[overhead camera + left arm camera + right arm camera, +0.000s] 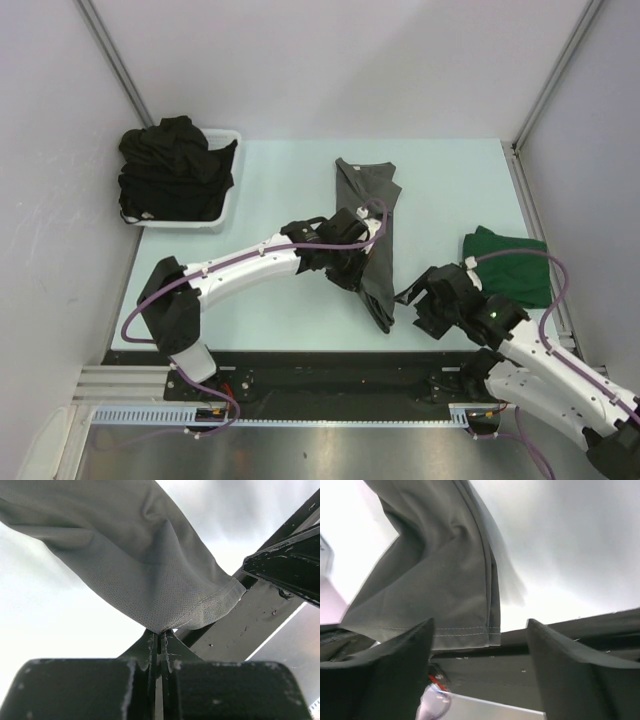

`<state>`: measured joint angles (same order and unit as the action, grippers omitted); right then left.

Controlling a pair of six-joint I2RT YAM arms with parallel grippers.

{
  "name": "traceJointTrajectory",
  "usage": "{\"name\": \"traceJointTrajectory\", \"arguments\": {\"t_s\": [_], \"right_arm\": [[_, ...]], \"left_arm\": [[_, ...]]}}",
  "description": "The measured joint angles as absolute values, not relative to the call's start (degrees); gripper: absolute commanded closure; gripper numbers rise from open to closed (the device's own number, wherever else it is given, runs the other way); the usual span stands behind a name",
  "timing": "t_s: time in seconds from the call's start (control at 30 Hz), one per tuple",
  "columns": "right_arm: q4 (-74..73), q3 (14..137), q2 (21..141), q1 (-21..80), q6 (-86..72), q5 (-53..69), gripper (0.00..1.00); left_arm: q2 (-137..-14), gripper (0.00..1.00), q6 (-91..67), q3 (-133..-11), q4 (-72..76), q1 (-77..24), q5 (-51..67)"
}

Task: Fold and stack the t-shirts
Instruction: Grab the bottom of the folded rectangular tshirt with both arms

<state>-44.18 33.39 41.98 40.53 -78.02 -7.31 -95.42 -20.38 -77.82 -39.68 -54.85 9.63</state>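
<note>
Nearest the arm bases, the right gripper [480,645] is standing released, its two black fingers [400,655] spread wide with nothing caught between them. The hemmed edge of a charcoal grey soft fabric t-shirt [440,575] is hanging just beyond them; whether it is brushing a finger cannot be told. A little farther in, the left gripper [159,641] is clenching on a bunched fold of that same grey shirt, its jaws pressed together on the cloth. The shirt is lying as a long, narrow strip down the middle of the pale blue-green table [280,190], with its near end lifted at the two grippers. At the right edge of the table, a folded dark green t-shirt [512,262] is lying flat. At the far left corner, a heap of black t-shirts [172,160] is spilling over a white plastic basket [185,224].
</note>
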Motion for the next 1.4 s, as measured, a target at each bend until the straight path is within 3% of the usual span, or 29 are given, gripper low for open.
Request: {"name": "traceJointTrajectory", "arguments": {"t_s": [0.03, 0.4, 1.37, 1.4], "right_arm": [[-44.38, 32.75, 40.75, 40.56, -79.11, -7.31, 0.01], [-44.21, 27.16, 35.59, 45.12, -90.78, -8.8, 0.0], [-12.36, 11.7, 39.99, 57.49, -112.95, -19.2, 0.0], [-11.66, 11.57, 40.18, 57.8, -112.99, -19.35, 0.04]], "left_arm": [[-95.42, 1.0, -20.34, -77.82, -39.79, -54.83, 9.65], [-95.42, 1.0, -19.14, -79.42, -41.12, -54.83, 9.82], [-95.42, 1.0, -17.56, -80.05, -42.59, -54.78, 10.96], [-95.42, 1.0, -17.47, -80.05, -42.72, -54.76, 10.98]]}}
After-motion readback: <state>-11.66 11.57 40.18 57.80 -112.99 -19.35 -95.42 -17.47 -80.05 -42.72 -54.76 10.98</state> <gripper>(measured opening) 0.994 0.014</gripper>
